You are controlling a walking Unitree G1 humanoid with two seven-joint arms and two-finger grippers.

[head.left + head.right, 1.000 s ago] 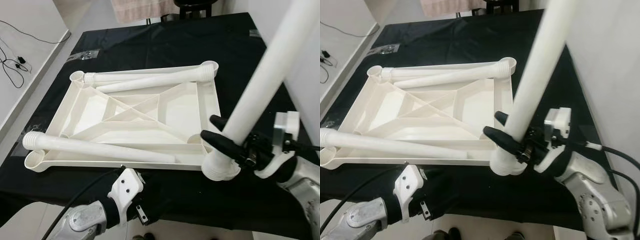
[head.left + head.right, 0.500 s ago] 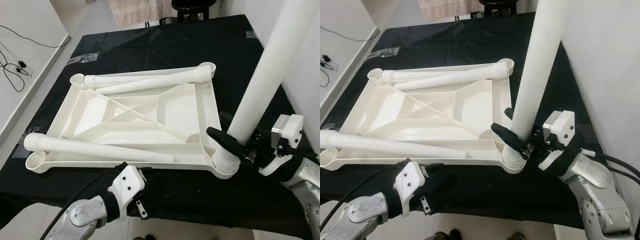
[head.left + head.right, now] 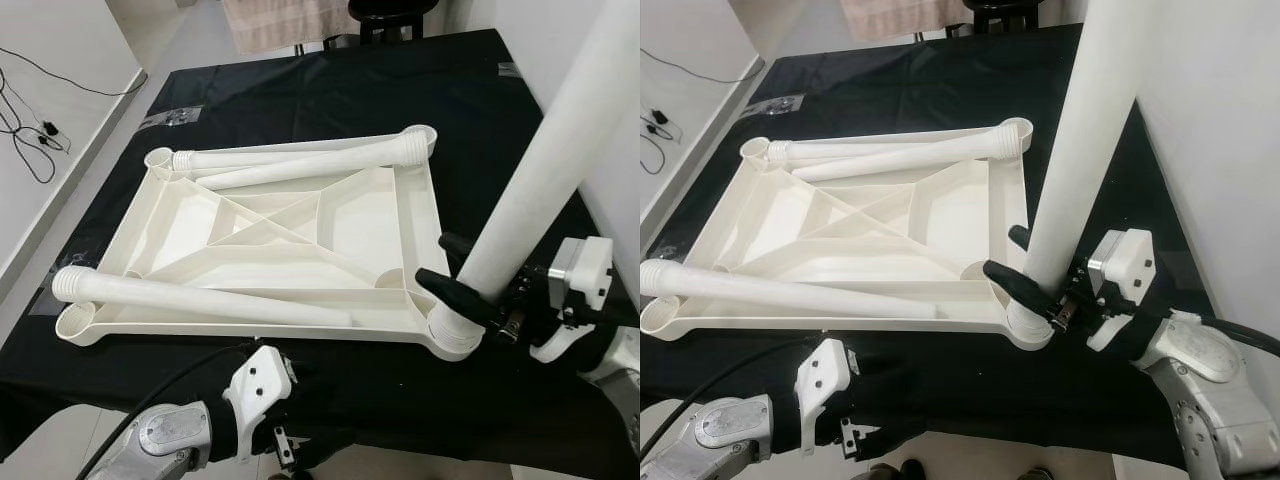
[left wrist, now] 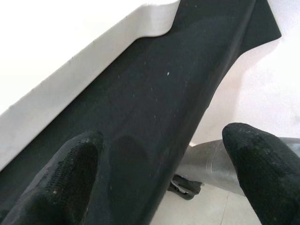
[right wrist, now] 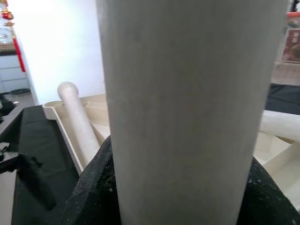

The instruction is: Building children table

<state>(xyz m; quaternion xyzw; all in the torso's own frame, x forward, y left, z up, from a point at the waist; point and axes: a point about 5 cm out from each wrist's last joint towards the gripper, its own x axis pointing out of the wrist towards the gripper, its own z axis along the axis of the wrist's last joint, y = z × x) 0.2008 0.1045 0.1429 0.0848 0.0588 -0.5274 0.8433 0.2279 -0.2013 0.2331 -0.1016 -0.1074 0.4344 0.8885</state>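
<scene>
Smooth, semi-gloss cream plastic on tabletop point(image 3: 350, 215) and legs point(image 3: 530, 190). Matt black cloth point(image 3: 330, 90) beneath. Textured black rubbery fingers point(image 4: 70, 178); brushed silver metal arms point(image 3: 1200, 390).

right gripper point(image 3: 468, 292): fingers clamping around an upright white leg point(image 3: 530, 190)
left gripper point(image 4: 164, 178): hanging low, fingers spread apart, gripping nothing

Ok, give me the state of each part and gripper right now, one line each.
Tabletop: upside down on the black cloth.
Upright leg: tilted, base at the near right corner socket.
Loose legs: three, lying across the tabletop.
Right gripper: shut on the upright leg.
Left gripper: open, holding nothing.
</scene>
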